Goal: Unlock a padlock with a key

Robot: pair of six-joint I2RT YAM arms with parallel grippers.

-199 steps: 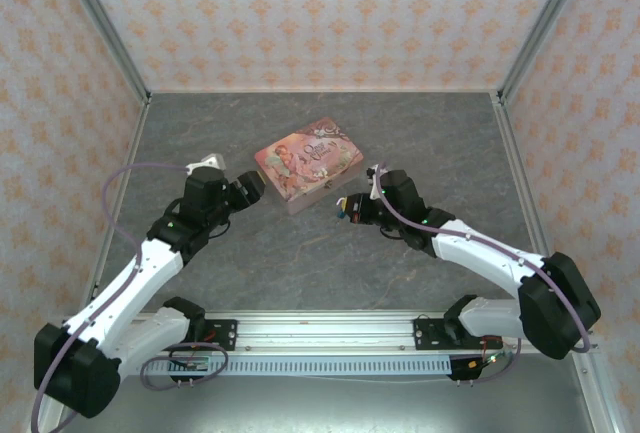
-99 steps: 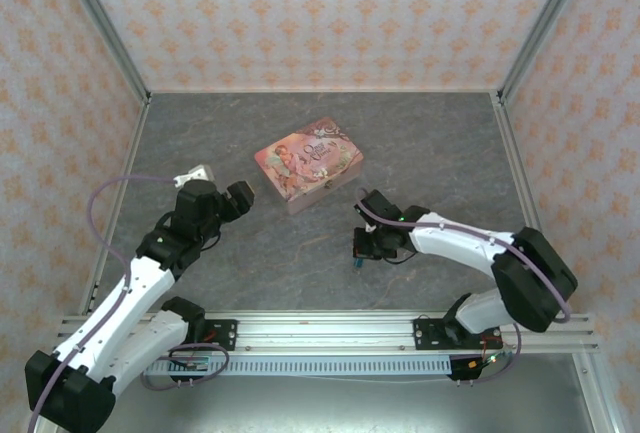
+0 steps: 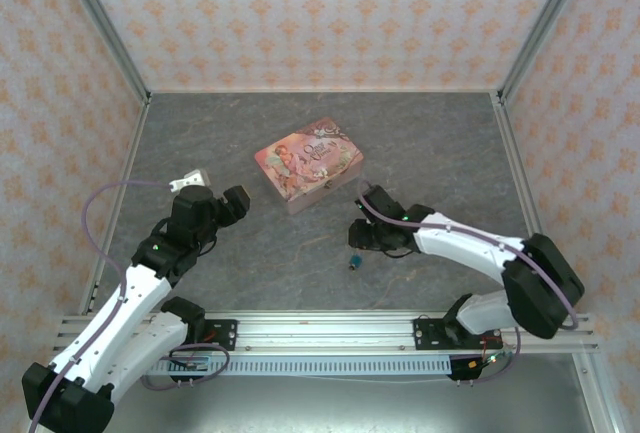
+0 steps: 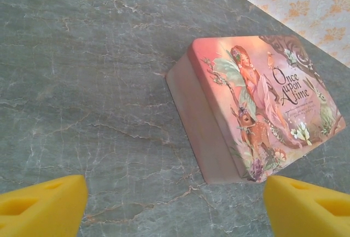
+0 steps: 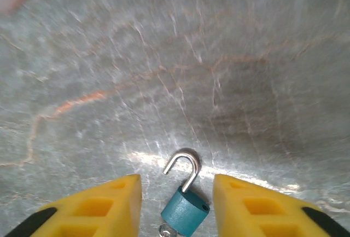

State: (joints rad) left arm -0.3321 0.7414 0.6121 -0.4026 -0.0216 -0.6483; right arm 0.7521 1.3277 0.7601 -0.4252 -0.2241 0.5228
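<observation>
The teal padlock [image 5: 185,213] lies flat on the grey table, its silver shackle [image 5: 185,166] swung open on one side. A bit of silvery key [image 5: 164,229] shows at the body's lower end. My right gripper [image 5: 176,194] is open, one yellow finger on each side of the padlock with a gap to both. From above, the padlock [image 3: 354,261] is a small dot just in front of the right gripper [image 3: 361,239]. My left gripper [image 4: 175,196] is open wide and empty, hanging short of the pink box. From above, the left gripper [image 3: 238,203] is left of that box.
The pink illustrated box [image 3: 308,163] sits shut mid-table, behind and left of the padlock; in the left wrist view the box [image 4: 257,103] lies beyond the fingers. Patterned walls with metal posts [image 3: 105,38] close in three sides. A rail [image 3: 320,333] runs along the near edge.
My right arm came away from the box toward the near edge, lowered to the table and opened its jaws, leaving the padlock lying there. My left arm drew back from the box.
</observation>
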